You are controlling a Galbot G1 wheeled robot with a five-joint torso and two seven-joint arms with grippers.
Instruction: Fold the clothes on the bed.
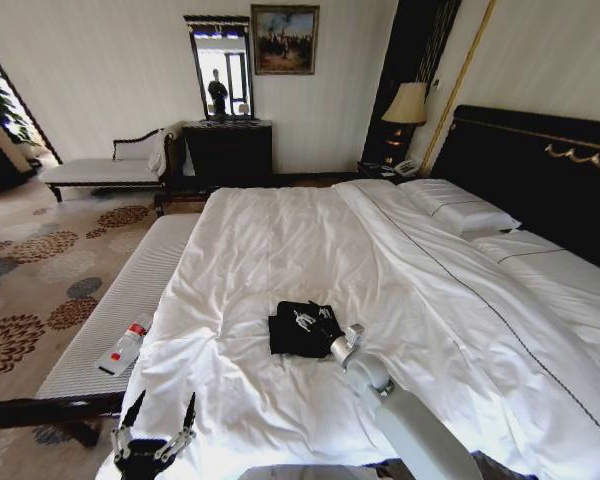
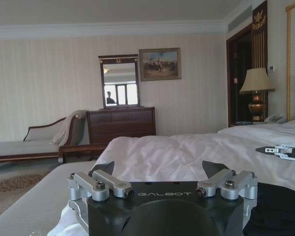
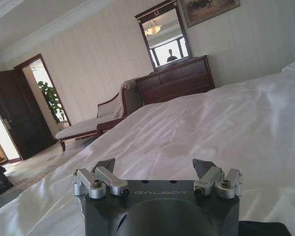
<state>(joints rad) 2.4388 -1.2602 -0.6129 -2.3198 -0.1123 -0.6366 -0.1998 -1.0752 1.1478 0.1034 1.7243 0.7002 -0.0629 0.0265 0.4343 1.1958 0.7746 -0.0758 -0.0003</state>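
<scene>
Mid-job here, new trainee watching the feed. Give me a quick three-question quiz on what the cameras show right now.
1. True or false: the black T-shirt lies spread flat across the pillows.
2. Which end effector is nearer the T-shirt? A) left end effector B) right end effector
3. What lies on the bench beside the bed?

Key
1. False: it is folded into a compact rectangle on the duvet, well short of the pillows.
2. B: the right one is at the shirt's edge; the left hangs open at the bed's near corner.
3. A bottle with a red label.
</scene>
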